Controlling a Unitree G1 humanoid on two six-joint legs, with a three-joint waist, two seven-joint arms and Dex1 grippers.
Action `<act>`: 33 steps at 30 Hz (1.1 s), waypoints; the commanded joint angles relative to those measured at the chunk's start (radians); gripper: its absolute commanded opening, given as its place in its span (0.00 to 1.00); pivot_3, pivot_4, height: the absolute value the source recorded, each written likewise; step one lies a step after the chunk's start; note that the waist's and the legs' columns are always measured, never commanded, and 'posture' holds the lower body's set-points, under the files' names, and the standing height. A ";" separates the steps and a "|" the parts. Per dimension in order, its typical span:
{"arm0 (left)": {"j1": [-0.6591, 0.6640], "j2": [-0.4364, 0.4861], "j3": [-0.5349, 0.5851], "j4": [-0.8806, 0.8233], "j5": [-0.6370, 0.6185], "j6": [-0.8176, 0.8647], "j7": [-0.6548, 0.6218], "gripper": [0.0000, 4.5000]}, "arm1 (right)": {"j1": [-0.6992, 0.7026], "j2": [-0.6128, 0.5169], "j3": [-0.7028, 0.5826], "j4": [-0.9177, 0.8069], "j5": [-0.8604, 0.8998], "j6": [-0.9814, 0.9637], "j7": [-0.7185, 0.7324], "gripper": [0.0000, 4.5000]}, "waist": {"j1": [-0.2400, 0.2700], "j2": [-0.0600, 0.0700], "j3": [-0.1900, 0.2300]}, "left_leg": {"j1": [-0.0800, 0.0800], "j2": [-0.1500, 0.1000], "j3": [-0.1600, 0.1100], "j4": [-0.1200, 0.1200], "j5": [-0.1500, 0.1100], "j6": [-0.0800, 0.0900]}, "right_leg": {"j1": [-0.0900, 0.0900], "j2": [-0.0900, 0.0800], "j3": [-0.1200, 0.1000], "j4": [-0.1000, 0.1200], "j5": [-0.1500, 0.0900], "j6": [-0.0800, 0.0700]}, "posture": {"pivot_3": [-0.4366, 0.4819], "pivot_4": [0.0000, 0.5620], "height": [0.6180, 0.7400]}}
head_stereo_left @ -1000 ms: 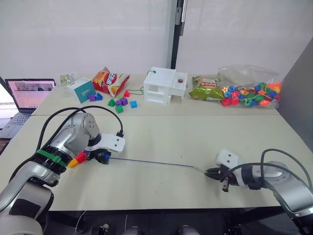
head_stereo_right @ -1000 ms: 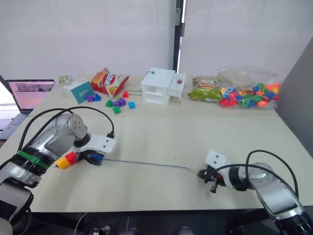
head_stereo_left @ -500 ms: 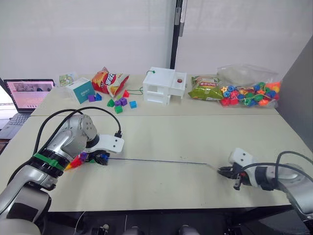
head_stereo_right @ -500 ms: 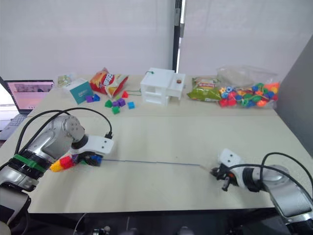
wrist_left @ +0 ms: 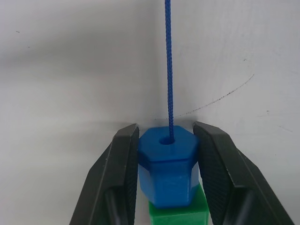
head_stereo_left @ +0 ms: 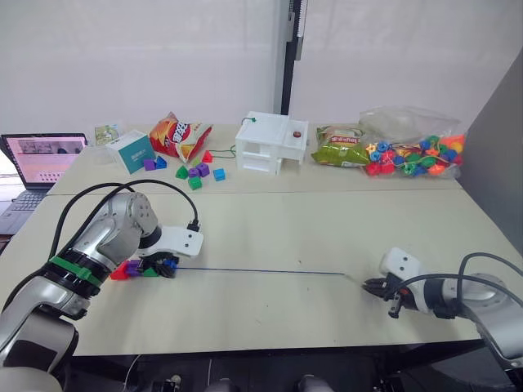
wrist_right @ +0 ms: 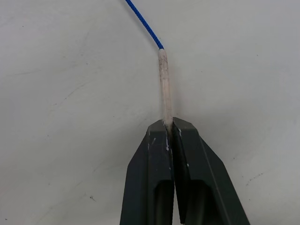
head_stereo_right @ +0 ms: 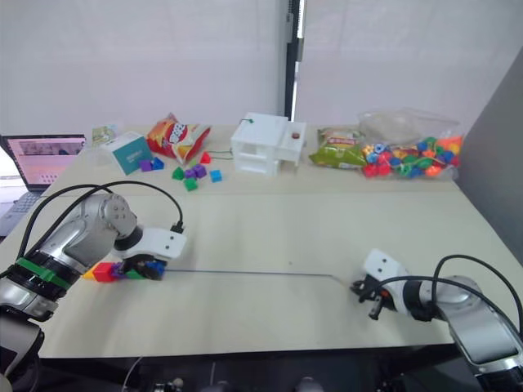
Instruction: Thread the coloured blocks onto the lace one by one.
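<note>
The lace is a thin blue cord stretched straight across the near table. At its left end my left gripper is shut on the blue block, and the cord enters the hole in that block. A green block sits right behind the blue one. Purple and red blocks follow in a row beside my left wrist. At the cord's right end my right gripper is shut on the pale stiff tip near the front edge.
Along the table's back stand a white house-shaped box, a chips bag, a green snack bag, a bag of round beads, several loose blocks and a teal box. A laptop sits far left. A grey partition rises at right.
My right gripper has drawn the lace tip to the right, and the cord now lies longer. The row of blocks at my left gripper has come down flat beside the wrist.
</note>
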 commanded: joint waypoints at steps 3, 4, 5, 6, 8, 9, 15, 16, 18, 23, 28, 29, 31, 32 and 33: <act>0.073 0.024 0.020 -0.030 -0.015 0.014 -0.014 0.29 | -0.062 0.059 0.111 -0.066 -0.022 0.061 -0.027 0.00 | -0.008 0.000 0.000 | 0.000 0.000 0.000 0.000 0.000 0.000 | 0.000 0.000 0.000 0.000 0.000 0.000 | 0.48 0.27 1.00; 0.084 0.027 0.027 -0.044 -0.017 0.014 -0.016 0.29 | -0.069 0.067 0.134 -0.061 -0.034 0.065 -0.031 0.00 | -0.008 0.000 0.000 | 0.001 0.000 0.000 0.000 0.000 0.000 | 0.000 0.000 0.001 0.000 0.000 0.000 | 0.48 0.27 1.00; 0.094 0.029 0.035 -0.055 -0.018 0.011 -0.015 0.29 | -0.075 0.074 0.154 -0.051 -0.048 0.069 -0.036 0.00 | -0.008 0.000 0.000 | 0.001 0.000 0.000 0.000 0.000 0.000 | 0.000 0.000 0.001 0.000 0.000 0.000 | 0.48 0.27 1.00; 0.102 0.028 0.043 -0.063 -0.019 0.009 -0.011 0.29 | -0.082 0.079 0.174 -0.038 -0.064 0.072 -0.044 0.00 | -0.008 0.000 0.000 | 0.001 0.000 0.000 0.000 0.000 0.000 | 0.000 0.000 0.000 0.000 0.000 0.000 | 0.48 0.27 1.00; 0.122 0.031 0.061 -0.077 -0.022 -0.011 0.001 0.29 | -0.098 0.092 0.211 -0.010 -0.089 0.081 -0.051 0.00 | -0.009 -0.001 -0.001 | 0.002 0.000 0.000 0.000 0.000 0.000 | 0.001 0.000 0.001 0.000 0.000 0.000 | 0.48 0.27 1.00; 0.130 0.033 0.071 -0.084 -0.028 -0.017 0.002 0.29 | -0.106 0.098 0.219 0.007 -0.097 0.081 -0.054 0.00 | -0.010 -0.002 -0.002 | 0.002 0.000 0.000 0.000 0.000 0.000 | 0.001 0.000 0.001 0.000 0.000 0.000 | 0.48 0.27 1.00; 0.147 0.034 0.120 -0.095 -0.050 -0.029 0.022 0.52 | -0.122 0.099 0.225 0.057 -0.114 0.056 -0.044 0.00 | -0.006 -0.007 -0.005 | 0.005 0.000 0.000 0.000 0.000 0.000 | 0.004 0.000 0.001 0.000 0.000 0.000 | 0.48 0.27 1.00; 0.147 0.044 0.137 -0.104 -0.066 -0.027 0.015 0.59 | -0.122 0.098 0.213 0.052 -0.107 0.048 -0.041 0.07 | -0.005 -0.009 -0.006 | 0.005 0.000 0.000 0.000 0.000 0.000 | 0.004 0.000 0.000 0.000 0.000 0.000 | 0.48 0.27 1.00; 0.145 0.064 0.166 -0.121 -0.096 -0.022 -0.001 0.73 | -0.123 0.103 0.173 0.039 -0.080 0.044 -0.043 0.22 | -0.003 -0.009 -0.006 | 0.005 0.000 0.000 0.000 0.000 0.000 | 0.004 0.000 0.000 0.000 0.000 0.000 | 0.48 0.27 1.00; 0.118 0.123 0.244 -0.129 -0.174 -0.019 -0.014 1.00 | -0.109 0.069 0.044 -0.033 -0.001 0.070 -0.011 0.59 | 0.015 -0.009 -0.005 | -0.001 0.000 -0.001 0.000 0.000 0.000 | 0.000 -0.002 -0.001 0.001 0.000 0.000 | 0.48 0.27 1.00; 0.108 0.172 0.316 -0.152 -0.259 0.018 -0.023 1.00 | -0.081 0.033 -0.058 -0.076 0.063 0.091 0.007 0.98 | 0.029 -0.008 -0.004 | -0.008 -0.001 -0.001 0.002 0.000 0.000 | -0.007 -0.003 -0.002 0.001 0.000 0.001 | 0.48 0.27 1.00; 0.107 0.175 0.345 -0.162 -0.294 0.050 -0.024 1.00 | -0.075 0.034 -0.088 -0.090 0.089 0.103 0.009 0.99 | 0.033 -0.008 -0.004 | -0.008 -0.002 -0.001 0.002 0.000 0.000 | -0.006 -0.004 -0.003 0.001 0.000 0.001 | 0.48 0.27 1.00; 0.138 0.154 0.456 -0.187 -0.398 0.128 0.014 1.00 | -0.057 0.055 -0.158 -0.126 0.150 0.131 -0.001 0.99 | 0.037 -0.009 -0.003 | -0.008 -0.002 -0.001 0.002 0.000 0.000 | -0.005 -0.004 -0.003 0.000 0.001 0.001 | 0.48 0.27 1.00; 0.164 0.145 0.510 -0.210 -0.447 0.187 0.036 1.00 | -0.044 0.068 -0.188 -0.146 0.177 0.145 -0.010 0.99 | 0.037 -0.009 -0.003 | -0.008 -0.001 -0.001 0.002 0.000 0.000 | -0.005 -0.004 -0.003 0.000 0.001 0.001 | 0.48 0.27 1.00; 0.221 0.124 0.588 -0.243 -0.504 0.228 0.067 1.00 | -0.025 0.087 -0.219 -0.171 0.203 0.157 -0.028 0.99 | 0.036 -0.009 -0.003 | -0.008 -0.001 -0.001 0.002 0.000 0.000 | -0.005 -0.003 -0.003 0.000 0.001 0.001 | 0.48 0.27 1.00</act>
